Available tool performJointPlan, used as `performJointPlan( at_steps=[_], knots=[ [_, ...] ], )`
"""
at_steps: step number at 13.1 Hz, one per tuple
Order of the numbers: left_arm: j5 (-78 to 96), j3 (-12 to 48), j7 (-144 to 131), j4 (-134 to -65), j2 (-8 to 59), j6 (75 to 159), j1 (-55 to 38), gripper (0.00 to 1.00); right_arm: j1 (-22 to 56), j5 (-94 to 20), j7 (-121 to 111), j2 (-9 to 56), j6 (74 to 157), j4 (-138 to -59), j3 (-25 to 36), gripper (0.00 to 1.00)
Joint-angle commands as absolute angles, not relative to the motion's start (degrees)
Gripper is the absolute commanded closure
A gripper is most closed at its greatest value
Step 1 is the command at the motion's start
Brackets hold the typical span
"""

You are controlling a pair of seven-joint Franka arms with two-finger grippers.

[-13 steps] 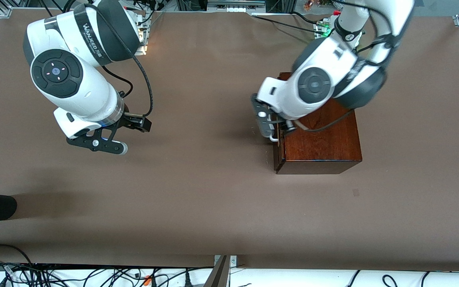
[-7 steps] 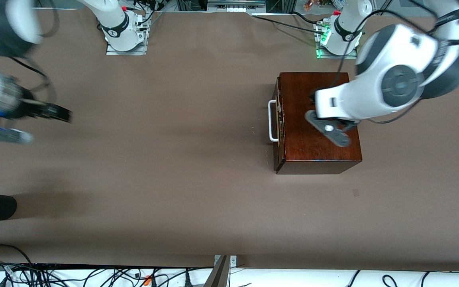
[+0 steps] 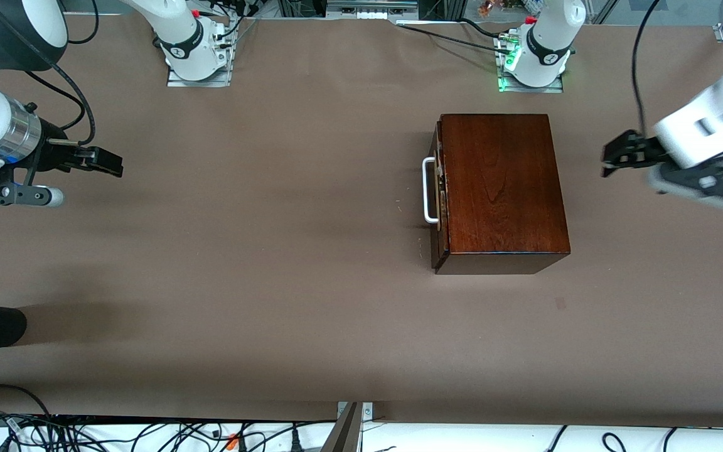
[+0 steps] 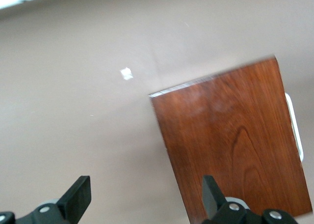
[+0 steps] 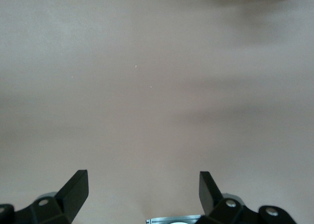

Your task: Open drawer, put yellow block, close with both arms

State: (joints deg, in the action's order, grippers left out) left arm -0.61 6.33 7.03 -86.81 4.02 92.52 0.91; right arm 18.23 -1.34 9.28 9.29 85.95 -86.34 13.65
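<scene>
Drawer: [image 3: 438, 191] pushed into the mahogany box [image 3: 499, 188], seemingly fully; white handle [image 3: 427, 191] on the box's nine o'clock face in the front view.
Yellow block: not visible.
Left gripper: [image 3: 612, 160] at the box's three o'clock, over bare table [image 3: 273, 282], fingers [image 4: 76, 199] spread wide, holding nothing.
Right gripper: [image 3: 76, 179] over the table at far nine o'clock, jaws fully apart, empty.

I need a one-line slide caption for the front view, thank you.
Closed drawer in the wooden box; left gripper and right gripper open over bare table.
</scene>
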Motion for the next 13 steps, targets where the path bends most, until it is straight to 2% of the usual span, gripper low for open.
performJointPlan(
  at_steps=[1,7,10,13],
  knots=[
    [0.18,4.75,-0.85,-96.67,-5.7,96.16,-0.88,0.0,18.19,-1.23,9.84,8.26,86.57,-87.36,13.62,0.0],
    [0.26,4.13,-1.49,-93.61,-1.68,92.55,0.09,0.0,18.19,-0.97,9.32,8.09,86.49,-87.36,13.8,0.0],
    [0.18,4.13,-1.41,-93.08,-1.41,91.5,0.53,0.0,18.19,-0.97,2.04,5.89,84.73,-87.36,18.62,0.0],
    [0.26,4.39,-1.49,-93.08,-1.41,91.32,0.53,0.0,18.19,-0.97,0.44,4.49,84.81,-87.97,20.74,0.0]
  ],
)
